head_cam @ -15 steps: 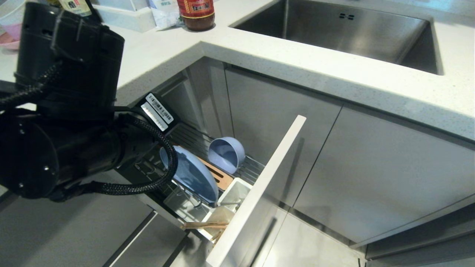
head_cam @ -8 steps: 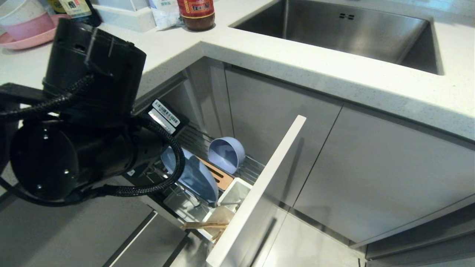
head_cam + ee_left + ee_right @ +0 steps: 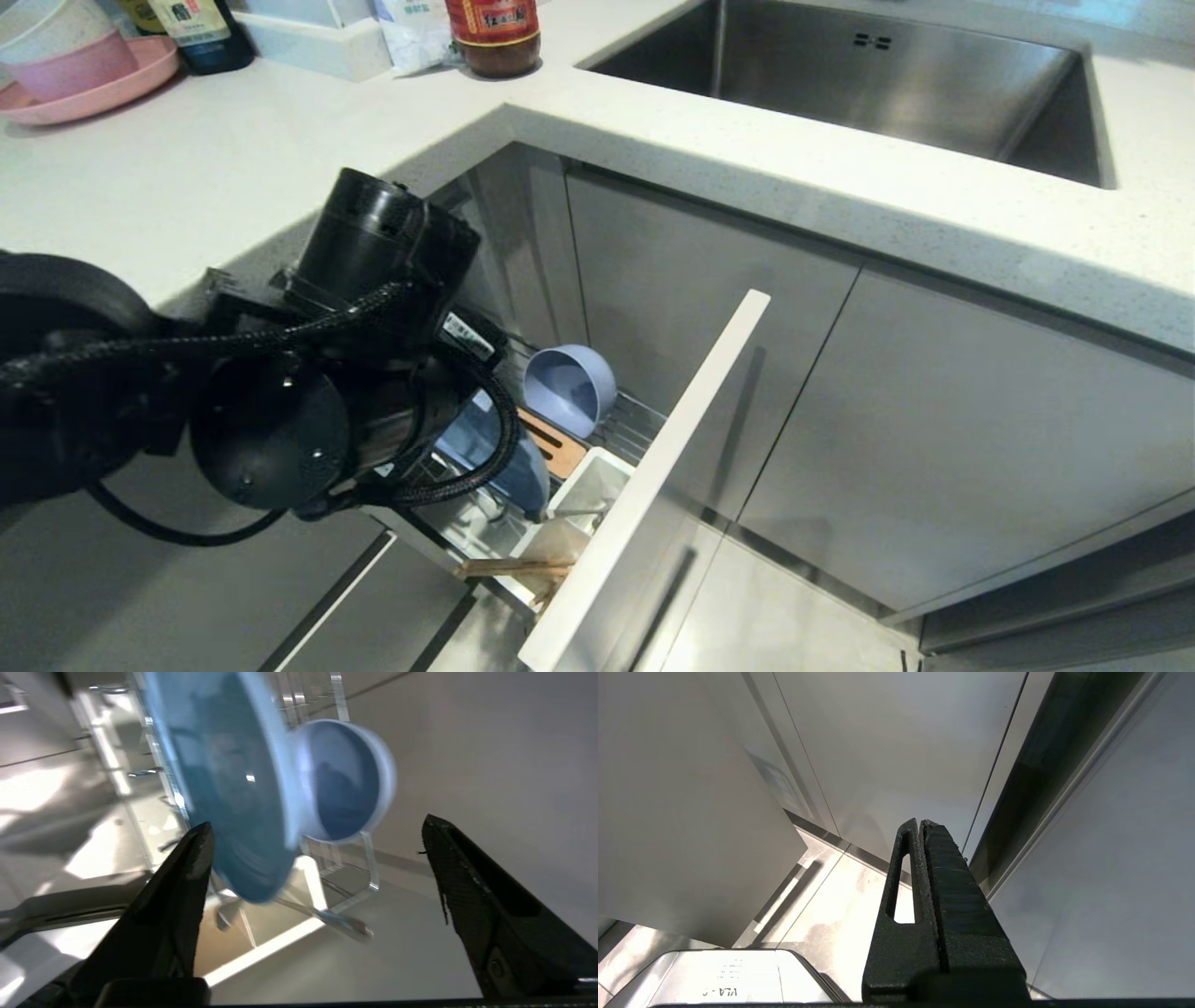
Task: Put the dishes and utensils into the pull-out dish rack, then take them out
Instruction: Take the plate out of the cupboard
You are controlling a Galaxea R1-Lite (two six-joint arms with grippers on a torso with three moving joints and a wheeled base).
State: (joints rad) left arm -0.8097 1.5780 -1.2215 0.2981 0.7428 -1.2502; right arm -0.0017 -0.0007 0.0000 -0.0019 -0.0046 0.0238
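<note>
Your rack (image 3: 653, 448) stands pulled out of the cabinet, its long axis running from the cabinet out toward the front panel, and it looks fully loaded: I'd judge the loading done, with unloading yet to begin.

The plate (image 3: 224, 788) stands on edge among the prongs, its oval's long axis near upright and its face turned across the rack. In the head view the left arm hides most of it.

The bowl (image 3: 569, 387) sits just behind the plate, deeper in, tipped on its side with the mouth facing the plate.

The chopsticks (image 3: 513, 566) lie in the cup at the front end, roughly level, tips poking out over the rack's left side. The spoon (image 3: 327, 917) rests there too, handle slanting up.

Your left gripper (image 3: 317, 844) hovers over the plate with jaws spread wide, gripping nothing. The right gripper (image 3: 920, 835) hangs clear beside the cabinets, jaws pressed together, empty.
</note>
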